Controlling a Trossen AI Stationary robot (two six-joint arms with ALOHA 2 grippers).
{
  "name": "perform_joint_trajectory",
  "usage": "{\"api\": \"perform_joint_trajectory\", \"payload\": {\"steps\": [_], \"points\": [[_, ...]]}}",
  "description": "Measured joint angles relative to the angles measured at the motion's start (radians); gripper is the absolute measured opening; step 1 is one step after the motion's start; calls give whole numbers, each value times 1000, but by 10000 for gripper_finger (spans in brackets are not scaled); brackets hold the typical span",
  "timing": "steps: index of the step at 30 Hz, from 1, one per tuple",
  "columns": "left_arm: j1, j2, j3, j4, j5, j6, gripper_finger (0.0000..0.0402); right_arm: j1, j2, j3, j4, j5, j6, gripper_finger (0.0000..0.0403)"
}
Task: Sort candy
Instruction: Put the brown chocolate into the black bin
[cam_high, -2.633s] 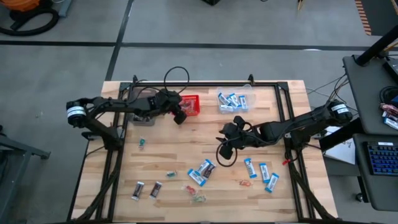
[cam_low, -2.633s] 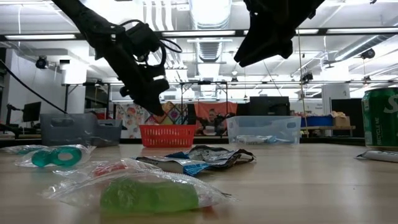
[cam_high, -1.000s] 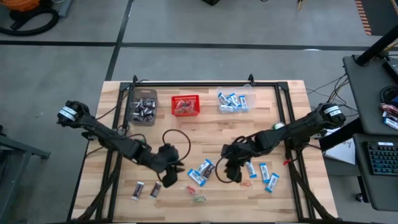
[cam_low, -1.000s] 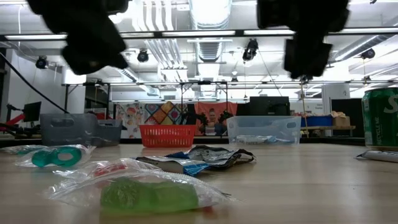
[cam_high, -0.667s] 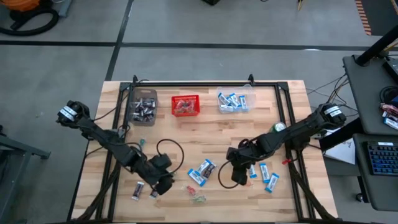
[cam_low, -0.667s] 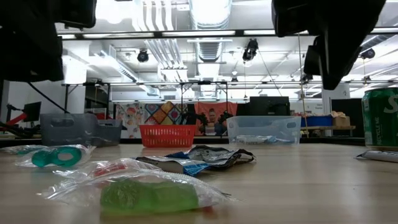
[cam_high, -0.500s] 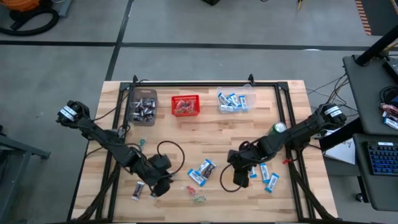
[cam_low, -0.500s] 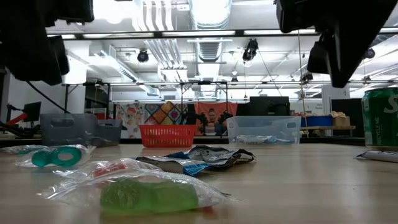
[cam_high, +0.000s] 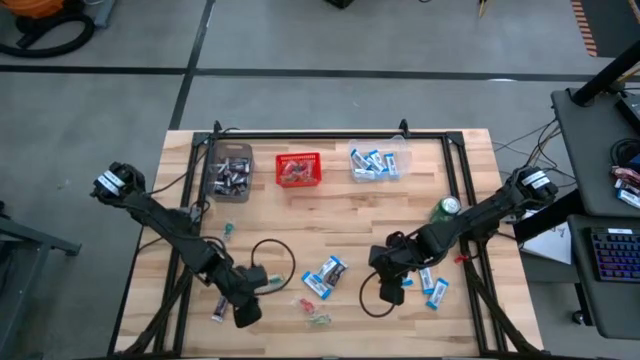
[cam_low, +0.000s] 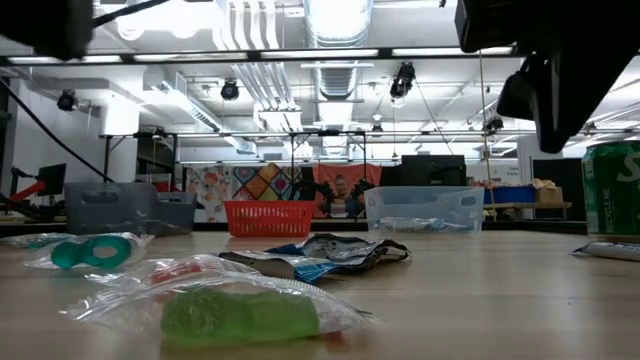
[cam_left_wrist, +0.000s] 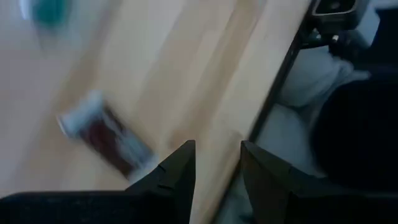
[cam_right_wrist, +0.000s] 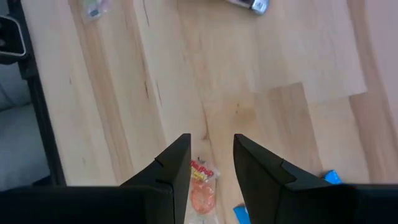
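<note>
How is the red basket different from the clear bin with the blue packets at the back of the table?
The red basket is a mesh basket, opaque red; the clear bin has see-through plastic walls. The basket holds small reddish sweets, while the bin holds blue-and-white packets. In the high view the basket looks smaller and squarer, and the bin wider. Both stand upright in the same row along the table's far edge and already hold sorted candy.

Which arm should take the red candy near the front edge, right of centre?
Right. Its gripper hangs directly over the red candy, fingers open either side. The left gripper is across the table by a brown bar.
</note>
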Motion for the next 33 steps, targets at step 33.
{"api": "perform_joint_trajectory", "payload": {"steps": [33], "points": [[-132, 251, 274, -437, -306, -312, 90, 0, 0, 0, 11, 100, 23, 100]]}}
